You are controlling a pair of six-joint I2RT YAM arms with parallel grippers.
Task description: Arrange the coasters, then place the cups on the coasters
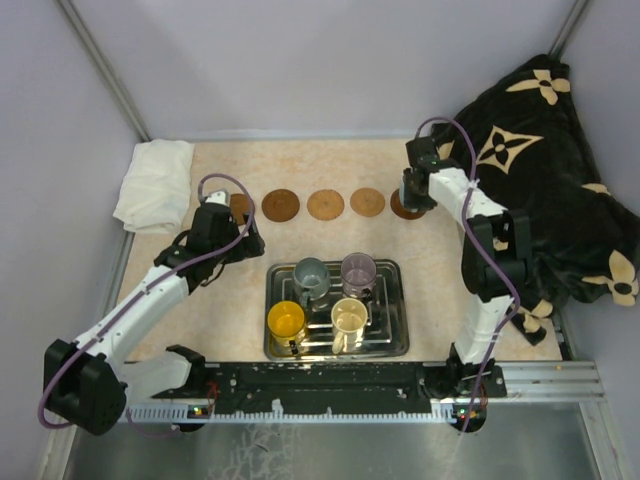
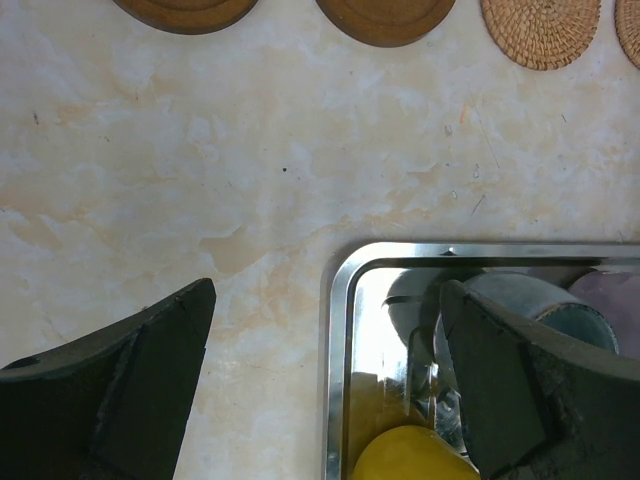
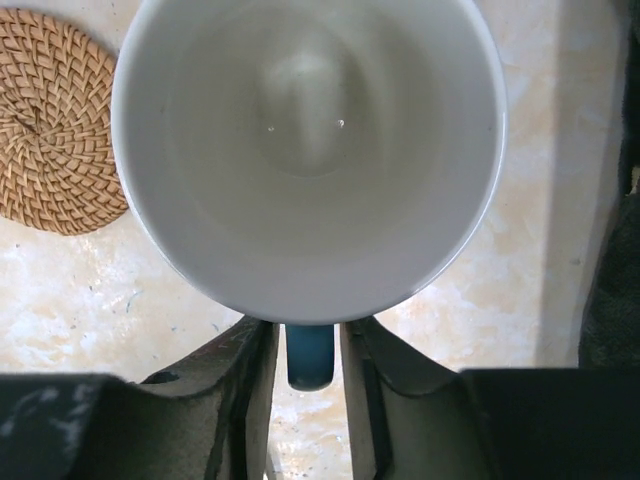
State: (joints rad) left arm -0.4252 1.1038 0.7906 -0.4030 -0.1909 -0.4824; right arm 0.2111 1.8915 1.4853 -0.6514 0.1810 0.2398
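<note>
Coasters lie in a row across the far table: one [image 1: 240, 205] half hidden by my left gripper [image 1: 225, 232], then three more [image 1: 281, 205] [image 1: 326, 204] [image 1: 367, 202]. A darker coaster [image 1: 407, 211] lies under the light blue cup [image 3: 310, 150]. My right gripper [image 3: 308, 338] straddles that cup's blue handle [image 3: 308, 358], with a thin gap on each side. The grey cup [image 1: 311, 272], purple cup [image 1: 358, 270], orange-yellow cup [image 1: 286, 321] and cream cup [image 1: 349, 318] stand in the tray [image 1: 392, 345]. My left gripper [image 2: 328, 300] hangs wide open and empty over the tray's rim [image 2: 335, 350].
A folded white cloth [image 1: 155, 182] lies at the far left corner. A black patterned fabric [image 1: 545, 170] is heaped at the right edge, beside my right arm. Walls close in the back and sides.
</note>
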